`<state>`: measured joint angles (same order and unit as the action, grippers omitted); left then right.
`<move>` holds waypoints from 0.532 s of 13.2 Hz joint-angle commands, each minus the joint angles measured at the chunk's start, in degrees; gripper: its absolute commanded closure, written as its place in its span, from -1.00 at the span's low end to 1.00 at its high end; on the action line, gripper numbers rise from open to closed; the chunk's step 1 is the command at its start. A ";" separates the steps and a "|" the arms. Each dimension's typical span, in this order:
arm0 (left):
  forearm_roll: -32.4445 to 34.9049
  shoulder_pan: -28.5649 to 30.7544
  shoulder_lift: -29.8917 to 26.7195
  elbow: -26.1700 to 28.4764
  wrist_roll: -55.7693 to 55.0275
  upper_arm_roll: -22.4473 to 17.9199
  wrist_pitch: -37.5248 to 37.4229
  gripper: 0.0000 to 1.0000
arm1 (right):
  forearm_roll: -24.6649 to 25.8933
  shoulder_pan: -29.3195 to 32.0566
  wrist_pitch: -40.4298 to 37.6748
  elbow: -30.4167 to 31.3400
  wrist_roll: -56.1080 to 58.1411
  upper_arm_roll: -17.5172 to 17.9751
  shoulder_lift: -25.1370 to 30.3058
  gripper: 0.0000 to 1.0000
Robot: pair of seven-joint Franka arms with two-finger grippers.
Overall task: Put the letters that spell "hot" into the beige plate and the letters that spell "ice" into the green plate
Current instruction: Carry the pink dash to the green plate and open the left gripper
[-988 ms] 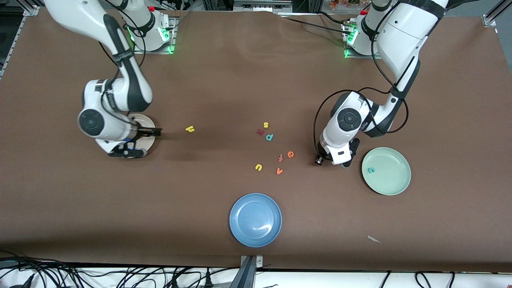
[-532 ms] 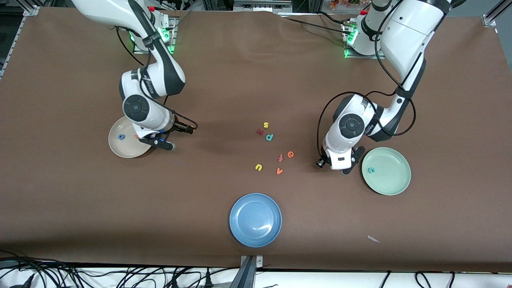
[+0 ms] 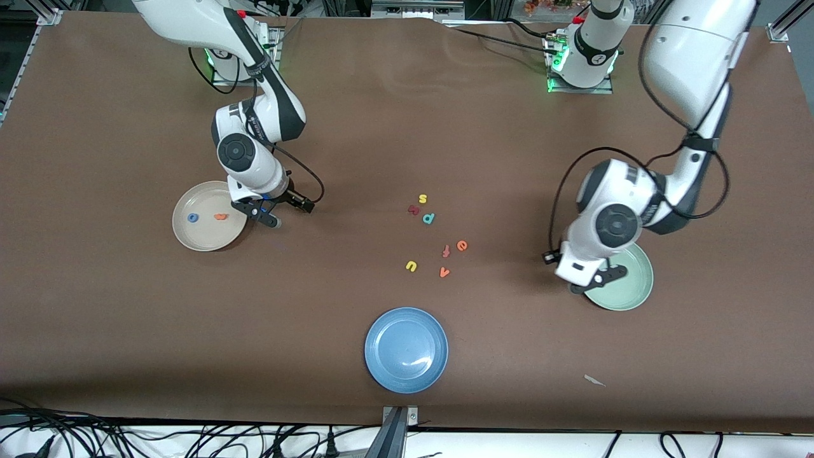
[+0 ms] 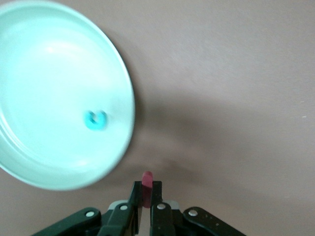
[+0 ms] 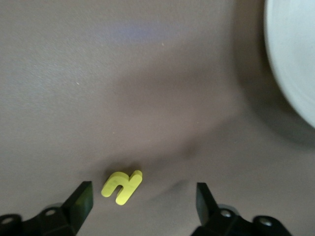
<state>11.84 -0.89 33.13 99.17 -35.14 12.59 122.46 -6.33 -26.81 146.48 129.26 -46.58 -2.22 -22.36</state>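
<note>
Holding a dark red short foam bar i (image 4: 146,180) between closed fingers, the left gripper (image 3: 598,278) hangs just short of the rim of the round pale mint-green plate (image 3: 636,292), at the edge toward the loose letters. The teal foam c (image 4: 95,120) lies inside this plate, as the left wrist view shows; in the front view the arm covers it. The right gripper (image 3: 270,213) is low over the brown table (image 3: 407,127), just beside the round cream-beige plate (image 3: 191,238), and its fingers (image 5: 81,199) stand wide apart with nothing between them. The yellow foam h (image 5: 122,186) lies on the table between these fingers, not yet gripped; it is seen only in the right wrist view. In the beige plate there are the blue ring-shaped foam o (image 3: 193,217) and the orange foam t (image 3: 220,217), a little apart from each other. The orange foam e (image 3: 462,245) still lies on the table in the middle group, beside an orange f (image 3: 446,250) and near an orange v (image 3: 444,272) and a yellow u (image 3: 411,266). Farther from the front camera are a yellow s (image 3: 422,199), a dark red crooked letter (image 3: 414,209) and a teal p (image 3: 428,218). A round blue plate (image 3: 406,350) sits nearest to the front camera.
</note>
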 commanded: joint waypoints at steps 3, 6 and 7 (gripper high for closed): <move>8.34 7.82 -0.61 0.41 24.21 0.24 -0.56 1.00 | -0.18 -1.05 4.25 0.82 -2.45 0.02 -1.19 -0.74; 14.34 9.93 2.29 0.24 25.65 0.24 0.23 0.80 | -0.18 -2.02 5.22 0.73 -3.86 0.02 -2.16 -0.62; 14.44 10.03 2.73 0.24 25.65 0.33 0.67 -0.09 | -0.18 -2.02 5.22 0.73 -3.86 0.02 -2.16 -0.54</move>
<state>24.11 8.73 34.54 99.54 -10.64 12.22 122.53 -6.33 -28.35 150.58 129.51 -49.46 -2.21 -24.29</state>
